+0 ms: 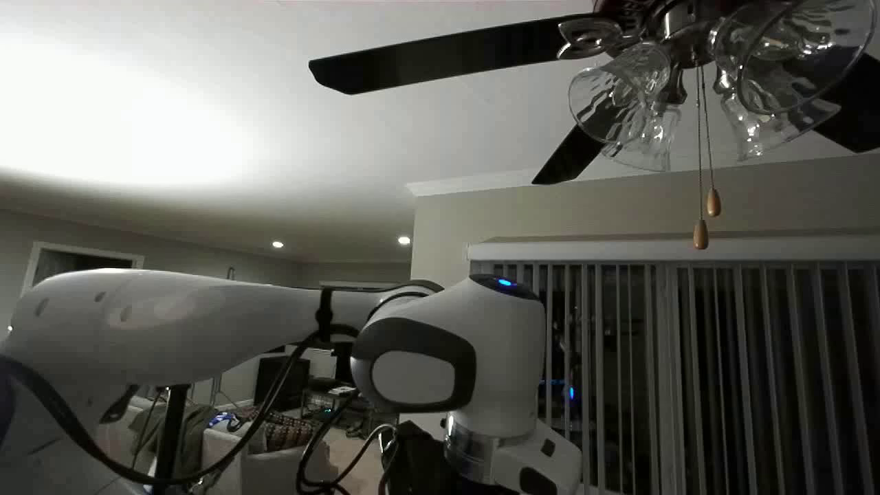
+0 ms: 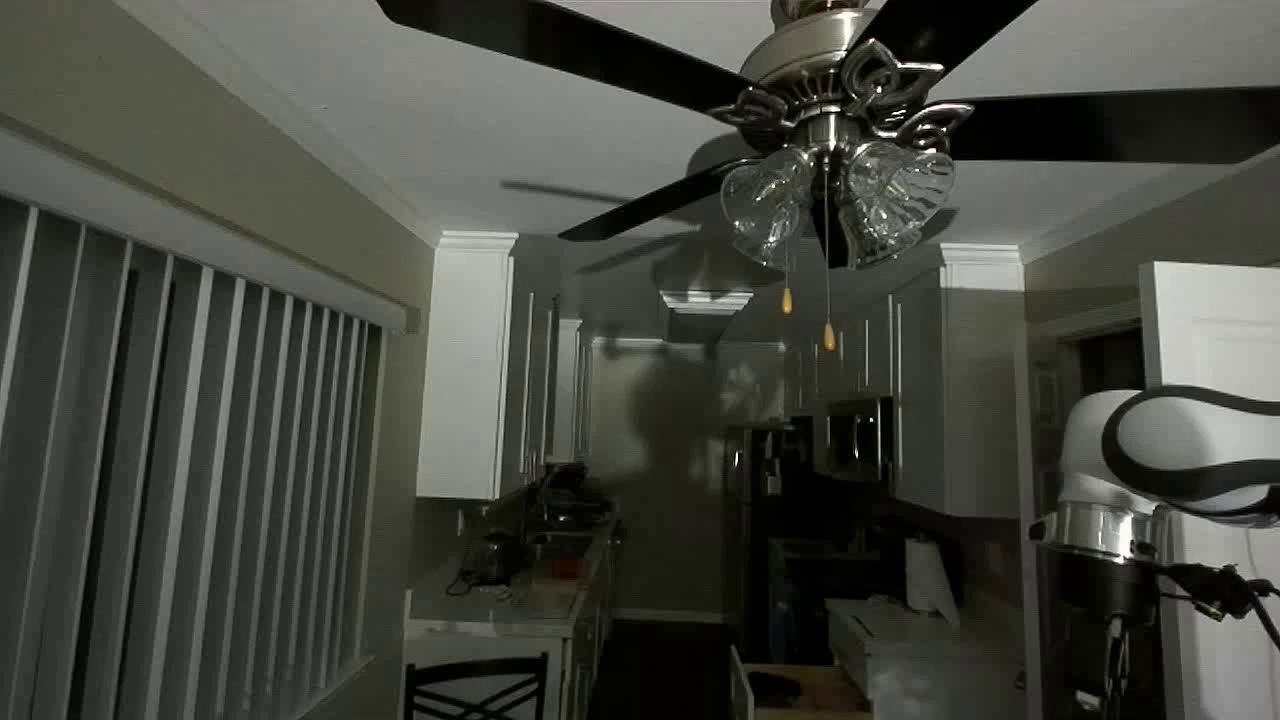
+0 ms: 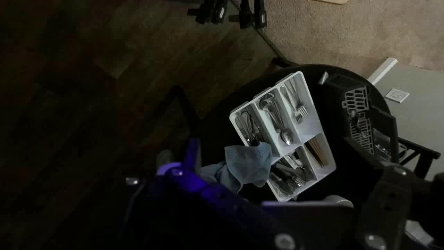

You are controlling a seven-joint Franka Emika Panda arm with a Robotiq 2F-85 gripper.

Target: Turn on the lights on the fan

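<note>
The ceiling fan has dark blades and clear glass light shades [image 1: 622, 89], which look unlit; the shades also show in an exterior view [image 2: 765, 200]. Two thin pull chains hang from its hub. They end in wooden pulls, a higher one [image 1: 713, 203] and a lower one [image 1: 700, 234]. Both pulls show in both exterior views, higher [image 2: 787, 300] and lower [image 2: 829, 336]. My gripper [image 3: 291, 146] looks open, its dark fingers wide apart with nothing between them. It points down, well below and to the side of the pulls. Its fingertips are not clear in the exterior views.
A round dark table [image 3: 239, 92] under the gripper bears a white cutlery tray [image 3: 300, 139], a blue cloth [image 3: 248, 163] and a dark rack [image 3: 357, 100]. Vertical blinds [image 1: 667, 371] and fan blades [image 1: 447, 55] are near the chains. A white door [image 2: 1220, 320] stands behind the arm.
</note>
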